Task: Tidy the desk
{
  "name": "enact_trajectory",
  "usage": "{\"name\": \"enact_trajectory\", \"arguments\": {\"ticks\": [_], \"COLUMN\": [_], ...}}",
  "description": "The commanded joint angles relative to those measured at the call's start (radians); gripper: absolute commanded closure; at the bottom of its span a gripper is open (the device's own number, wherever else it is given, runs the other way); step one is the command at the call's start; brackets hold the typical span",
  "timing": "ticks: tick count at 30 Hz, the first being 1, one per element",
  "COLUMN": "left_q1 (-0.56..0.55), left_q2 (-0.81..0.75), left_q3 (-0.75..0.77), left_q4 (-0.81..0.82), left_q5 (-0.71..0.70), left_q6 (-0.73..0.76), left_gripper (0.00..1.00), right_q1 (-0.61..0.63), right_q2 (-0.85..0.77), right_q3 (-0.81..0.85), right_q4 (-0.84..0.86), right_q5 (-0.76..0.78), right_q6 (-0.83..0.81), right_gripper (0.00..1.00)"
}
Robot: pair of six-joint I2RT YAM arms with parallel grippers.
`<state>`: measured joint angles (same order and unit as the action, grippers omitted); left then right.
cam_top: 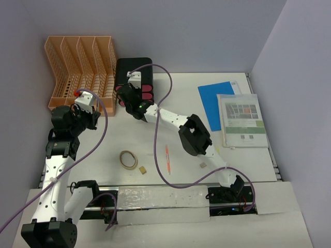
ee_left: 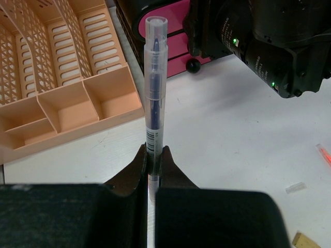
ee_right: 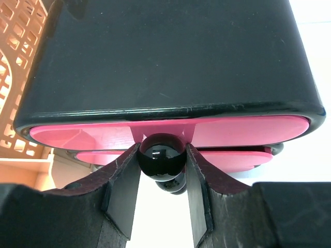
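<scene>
Holding a clear pen by one end, the left pincer is clamped shut on it just before the peach rack, probably to slot it into a compartment. The right pincer grips the black knob of the black box's top pink drawer, apparently to pull it. The white bench lies beneath both arms, rack and box at its far left.

Glossy knob; clear plastic pen; seemingly matt desk
</scene>
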<state>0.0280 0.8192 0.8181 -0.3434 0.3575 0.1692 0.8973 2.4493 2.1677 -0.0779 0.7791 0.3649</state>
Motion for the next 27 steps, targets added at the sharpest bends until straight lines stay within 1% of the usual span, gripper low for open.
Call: {"name": "enact_trajectory", "arguments": {"ticks": [1,3,4,7,8,10,11,12,16,18,19,27], "left_q1": [0.008,0.009,0.009,0.009,0.009,0.009,0.009,0.007,0.009,0.009,0.009,0.009], "left_q2": [-0.002,-0.002,0.000,0.000,0.000,0.000,0.000,0.000,-0.002,-0.005,-0.005,-0.003], "left_q3": [0.046,0.044,0.043,0.042,0.042,0.042,0.042,0.042,0.044,0.047,0.047,0.052], "left_q4": [0.004,0.004,0.004,0.006,0.004,0.003,0.003,0.003,0.000,-0.004,-0.005,-0.012], "left_q5": [0.030,0.032,0.032,0.034,0.034,0.034,0.035,0.035,0.034,0.035,0.035,0.042], "left_q6": [0.007,0.009,0.009,0.010,0.010,0.012,0.010,0.012,0.010,0.010,0.010,0.017], "left_gripper": [1.00,1.00,1.00,1.00,1.00,1.00,1.00,1.00,1.00,1.00,1.00,1.00], "right_q1": [0.001,0.003,0.003,0.003,0.003,0.009,0.014,0.014,0.043,0.064,0.071,0.141], "right_q2": [-0.024,-0.023,-0.025,-0.035,-0.037,-0.043,-0.049,-0.055,-0.096,-0.151,-0.170,-0.325], "right_q3": [0.058,0.065,0.061,0.052,0.047,0.038,0.023,0.023,-0.069,-0.173,-0.187,-0.455], "right_q4": [0.062,0.058,0.061,0.072,0.073,0.073,0.073,0.073,0.109,0.140,0.155,0.253], "right_q5": [0.058,0.058,0.057,0.055,0.055,0.060,0.063,0.066,0.066,0.071,0.072,0.120], "right_q6": [-0.025,-0.029,-0.029,-0.037,-0.039,-0.050,-0.059,-0.060,-0.053,-0.052,-0.051,-0.035], "right_gripper": [0.56,0.60,0.63,0.78,0.86,0.94,1.00,1.00,1.00,1.00,1.00,1.00]}}
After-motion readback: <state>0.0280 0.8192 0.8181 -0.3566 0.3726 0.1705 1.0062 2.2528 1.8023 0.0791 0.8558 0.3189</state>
